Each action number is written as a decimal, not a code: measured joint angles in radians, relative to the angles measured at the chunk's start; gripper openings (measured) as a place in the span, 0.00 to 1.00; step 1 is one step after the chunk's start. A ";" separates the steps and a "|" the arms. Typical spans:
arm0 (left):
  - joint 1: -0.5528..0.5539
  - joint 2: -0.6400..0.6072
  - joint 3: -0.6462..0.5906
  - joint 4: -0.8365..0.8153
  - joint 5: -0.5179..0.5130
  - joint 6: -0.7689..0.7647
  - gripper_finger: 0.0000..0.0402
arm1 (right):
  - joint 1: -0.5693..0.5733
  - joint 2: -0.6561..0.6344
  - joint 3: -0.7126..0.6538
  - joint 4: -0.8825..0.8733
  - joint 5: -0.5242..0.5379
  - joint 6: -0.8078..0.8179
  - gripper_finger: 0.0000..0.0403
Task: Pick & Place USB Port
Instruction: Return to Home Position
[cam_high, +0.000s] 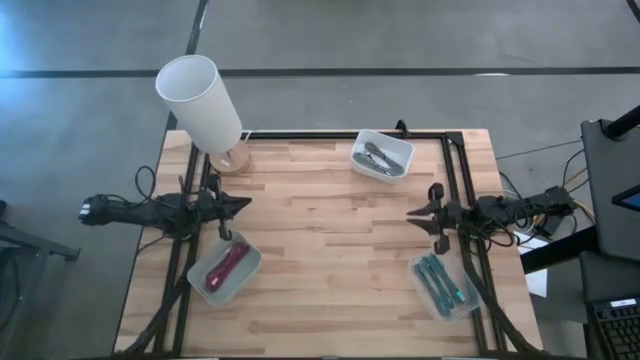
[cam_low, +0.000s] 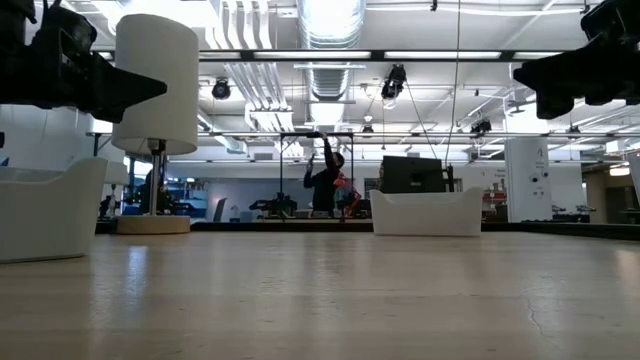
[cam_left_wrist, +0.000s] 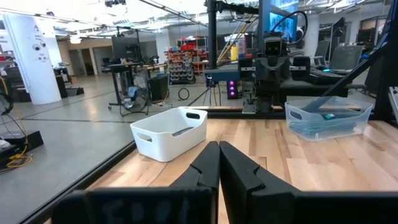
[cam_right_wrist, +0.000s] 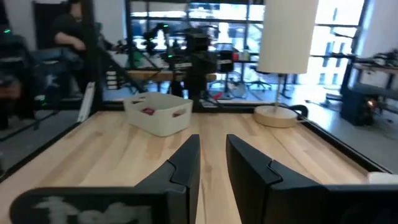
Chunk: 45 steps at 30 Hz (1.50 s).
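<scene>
Three bins hold small cable-like parts. A white bin (cam_high: 382, 154) with grey pieces stands at the table's far edge. A white bin (cam_high: 222, 270) with red pieces sits near left, and a clear bin (cam_high: 442, 284) with teal pieces near right. My left gripper (cam_high: 243, 205) hovers above the left side of the table, pointing right, its fingers (cam_left_wrist: 219, 155) shut on nothing. My right gripper (cam_high: 413, 213) hovers over the right side, pointing left, with a narrow gap (cam_right_wrist: 213, 149) between its fingers. Both face each other across the bare middle of the table.
A tall white lamp (cam_high: 200, 98) on a round wooden base (cam_high: 231, 158) stands at the far left corner. A black frame (cam_high: 455, 160) runs along the table's edges. The wooden middle (cam_high: 330, 240) between the grippers is free room. A person (cam_low: 325, 180) stands far behind.
</scene>
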 joint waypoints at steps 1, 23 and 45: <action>0.000 0.000 0.000 0.000 0.000 0.000 0.03 | 0.000 0.000 0.000 0.000 -0.009 -0.011 0.19; 0.001 0.000 0.000 -0.025 0.001 -0.008 0.03 | 0.000 0.003 0.000 -0.008 -0.014 -0.215 0.18; 0.001 0.000 0.000 -0.032 0.001 -0.007 0.03 | 0.000 0.003 0.000 -0.008 -0.014 -0.186 0.22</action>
